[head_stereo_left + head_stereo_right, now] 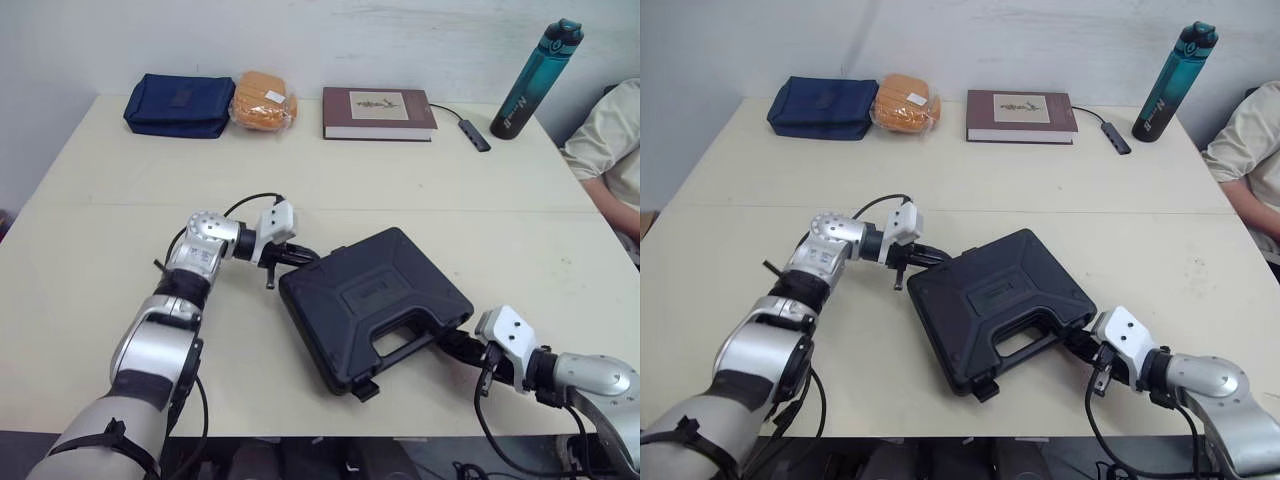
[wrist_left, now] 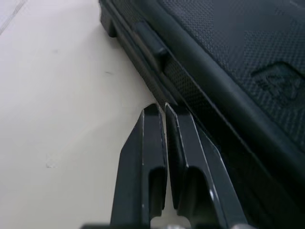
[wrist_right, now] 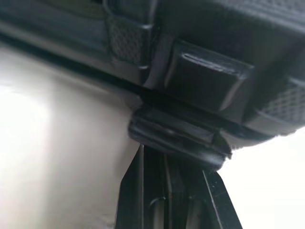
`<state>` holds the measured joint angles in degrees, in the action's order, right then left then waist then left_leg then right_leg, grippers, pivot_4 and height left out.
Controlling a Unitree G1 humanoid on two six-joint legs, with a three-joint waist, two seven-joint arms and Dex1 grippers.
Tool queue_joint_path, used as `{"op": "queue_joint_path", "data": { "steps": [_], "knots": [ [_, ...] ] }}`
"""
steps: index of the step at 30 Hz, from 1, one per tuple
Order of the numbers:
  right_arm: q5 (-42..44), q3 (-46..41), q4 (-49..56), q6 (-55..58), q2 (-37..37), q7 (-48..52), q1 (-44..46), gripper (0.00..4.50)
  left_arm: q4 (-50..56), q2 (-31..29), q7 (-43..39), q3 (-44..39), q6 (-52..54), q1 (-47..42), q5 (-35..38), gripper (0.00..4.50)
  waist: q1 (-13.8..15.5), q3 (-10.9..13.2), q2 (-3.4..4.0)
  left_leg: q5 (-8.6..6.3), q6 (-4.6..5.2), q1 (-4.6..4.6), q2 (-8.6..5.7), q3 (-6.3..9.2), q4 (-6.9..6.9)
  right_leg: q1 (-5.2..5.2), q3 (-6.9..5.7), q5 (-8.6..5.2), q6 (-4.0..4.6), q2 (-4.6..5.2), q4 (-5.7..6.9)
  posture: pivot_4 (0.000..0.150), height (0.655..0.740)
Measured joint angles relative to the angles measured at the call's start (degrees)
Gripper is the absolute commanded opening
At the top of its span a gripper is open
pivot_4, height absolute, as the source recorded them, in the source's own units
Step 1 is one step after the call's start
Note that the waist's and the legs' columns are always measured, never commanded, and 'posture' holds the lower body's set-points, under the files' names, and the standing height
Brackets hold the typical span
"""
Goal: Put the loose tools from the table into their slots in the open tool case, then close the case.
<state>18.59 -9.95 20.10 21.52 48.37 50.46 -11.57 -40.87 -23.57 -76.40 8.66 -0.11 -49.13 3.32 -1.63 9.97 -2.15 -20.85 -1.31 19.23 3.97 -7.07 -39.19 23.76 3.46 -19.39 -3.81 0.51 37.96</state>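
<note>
The tool case [image 1: 375, 305] is lying flat on the table [image 1: 120, 220] with its lid down, turned at an angle, its handle side facing the robot. The main risk, as I am judging it, is coming from the latches. The latch [image 3: 178, 133] right in front of the right gripper [image 1: 452, 345] is looking like a loose, hanging flap rather than one snapped home. Another latch [image 1: 365, 390] is sticking out from the case's nearest corner, so the lid may be resting rather than locking. A push from the handle side could be sliding the whole case instead of seating the flap, since hard plastic is offering little grip on a smooth pale tabletop. The left gripper [image 1: 300, 256] is sitting at the case's far left corner with its fingers [image 2: 152, 143] drawn together on nothing. Narrow tips pressing against a slanted wall could be skidding off along that edge and leaving the case unbraced. The case's nearest corner is also lying close to the table's edge, so a twist could be carrying it partly over. The right gripper is together. The case is moulded black plastic, rectangular with rounded corners, its lid showing a fine woven texture, a raised central panel and a cut-out handle. The latch is a thick, glossy tab beneath a squared block.
</note>
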Motion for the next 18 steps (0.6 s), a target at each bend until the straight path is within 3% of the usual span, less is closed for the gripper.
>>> {"op": "queue_joint_path", "data": {
  "steps": [4, 9, 13, 18],
  "knots": [
    [1.78, -3.93, 1.53, 2.60, 1.55, 1.15, -2.13, 0.00, 9.23, -1.98, 0.34, -0.13, 6.87, 3.65, 1.77, 0.13, 0.33, 0.00, 0.00, 0.04, -0.01, 0.03, -0.02, 0.10, -0.05, -0.03, -0.05, 0.00, 0.00, 0.03, 0.03, 0.150, 0.7400],
    [7.38, -12.69, 7.44, 7.74, 0.90, 2.12, -9.35, 0.00, 18.24, -0.54, 3.31, -3.50, 18.94, -0.31, 7.73, 0.13, 1.45, 0.00, 0.01, 0.02, 0.02, 0.07, -0.07, 0.13, -0.04, -0.06, -0.06, 0.01, -0.01, 0.05, -0.03, 0.150, 0.7400],
    [12.65, -18.36, 11.24, 11.64, -2.37, 0.93, -12.64, 0.00, 22.43, 6.81, 4.77, -0.77, 23.24, -4.66, 10.09, 0.13, 1.78, -0.01, 0.02, 0.01, 0.03, 0.02, -0.13, 0.14, -0.03, -0.15, -0.03, 0.01, -0.04, 0.05, -0.12, 0.150, 0.7400],
    [17.35, -22.30, 15.56, 15.11, -5.88, -2.15, -14.69, 0.00, 12.86, 18.51, 8.84, 5.68, 18.37, -10.12, 7.09, 0.13, 1.07, -0.02, 0.05, 0.01, 0.03, -0.01, -0.25, 0.05, 0.02, -0.11, 0.19, 0.04, -0.10, -0.11, -0.14, 0.150, 0.7400]
  ]
}}
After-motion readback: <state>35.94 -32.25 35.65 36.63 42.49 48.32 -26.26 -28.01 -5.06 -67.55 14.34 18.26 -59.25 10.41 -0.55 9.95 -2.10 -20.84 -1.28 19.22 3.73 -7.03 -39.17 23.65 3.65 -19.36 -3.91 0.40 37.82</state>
